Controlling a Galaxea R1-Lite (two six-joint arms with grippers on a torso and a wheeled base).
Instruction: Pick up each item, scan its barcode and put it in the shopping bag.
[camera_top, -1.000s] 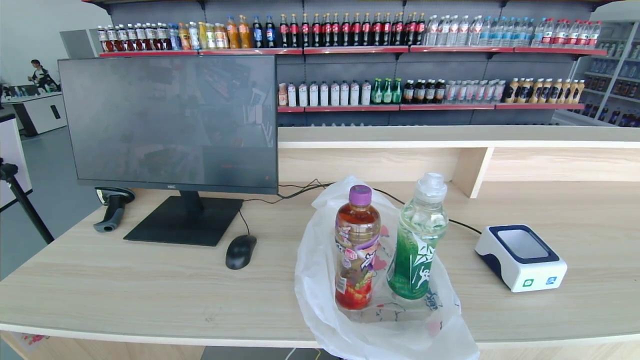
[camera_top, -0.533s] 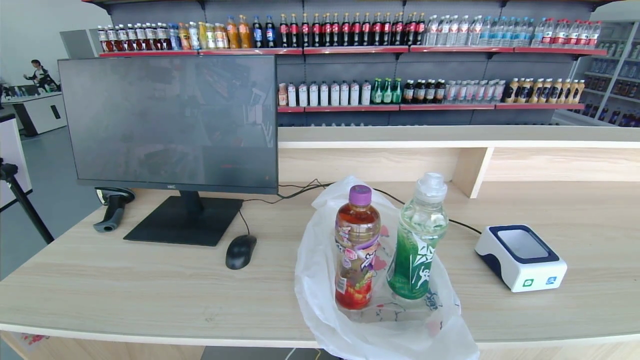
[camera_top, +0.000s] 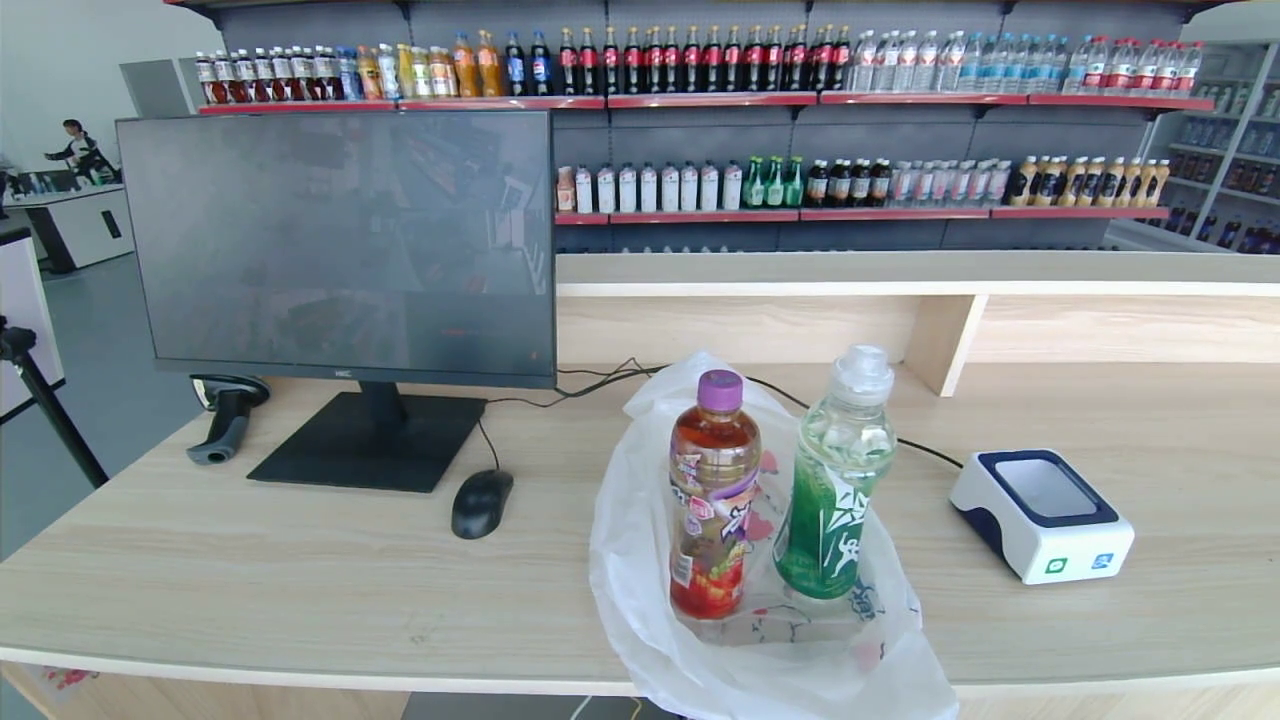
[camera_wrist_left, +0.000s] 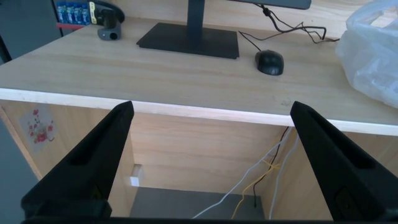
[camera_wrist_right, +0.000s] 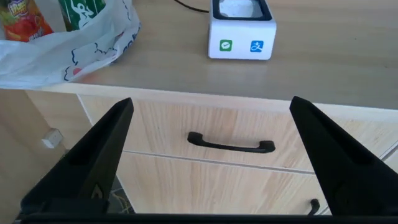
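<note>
Two bottles stand upright inside the white plastic shopping bag (camera_top: 640, 560) on the counter: a red tea bottle (camera_top: 714, 500) with a purple cap and a green bottle (camera_top: 835, 480) with a clear cap. To their right sits the white and blue barcode scanner (camera_top: 1040, 512). My left gripper (camera_wrist_left: 211, 109) is open, low in front of the counter's edge, with the bag (camera_wrist_left: 376, 50) off to one side. My right gripper (camera_wrist_right: 211, 102) is open too, in front of the counter, facing the scanner (camera_wrist_right: 240, 34) and the bag (camera_wrist_right: 81, 50). Nothing is between either pair of fingers.
A monitor (camera_top: 340, 240) on a black stand, a black mouse (camera_top: 481, 502) and a handheld scanner (camera_top: 225, 420) occupy the counter's left. Cables run behind the bag. A drawer handle (camera_wrist_right: 231, 144) is on the counter front. Shelves of drinks fill the background.
</note>
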